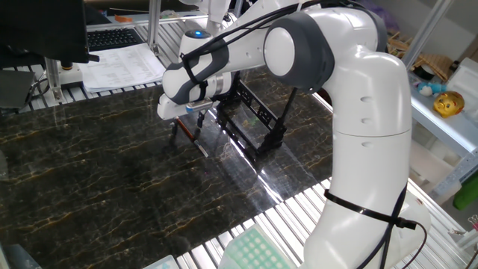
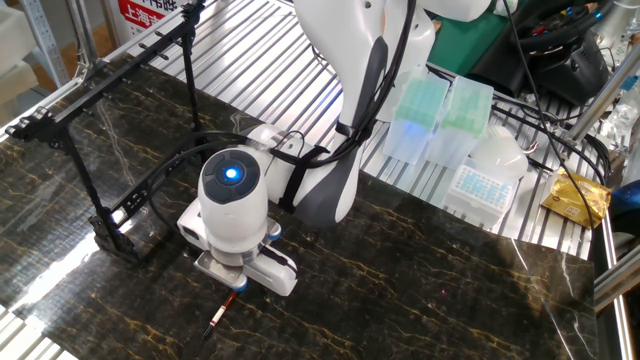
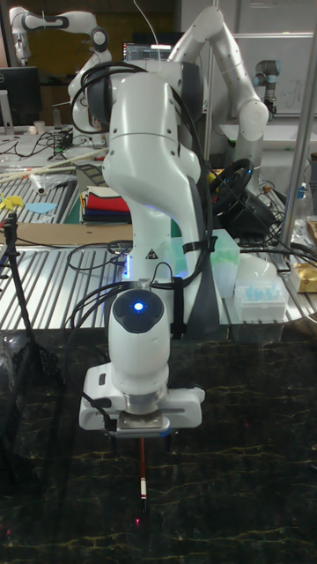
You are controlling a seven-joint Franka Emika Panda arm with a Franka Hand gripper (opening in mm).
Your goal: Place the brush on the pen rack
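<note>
The brush (image 1: pixel 196 142) lies flat on the dark marble table (image 1: pixel 89 187), its reddish section near the gripper and its black tip pointing away. It shows again as the brush (image 2: pixel 221 313) and the brush (image 3: pixel 142 471). My gripper (image 1: pixel 187 125) hangs low over the brush's reddish end, open, with one finger on each side of the shaft. In the tall view the gripper (image 3: pixel 141 432) hides that end. The black pen rack (image 1: pixel 254 119) stands just right of the gripper; the pen rack (image 2: pixel 110 130) stands to the left in the other fixed view.
Pipette-tip boxes (image 2: pixel 430 110) and a tip rack (image 2: pixel 480 185) sit on the metal rollers beside the arm's base. Papers (image 1: pixel 123 63) and a keyboard lie beyond the table's far edge. A green tip box (image 1: pixel 254 250) is at the near edge.
</note>
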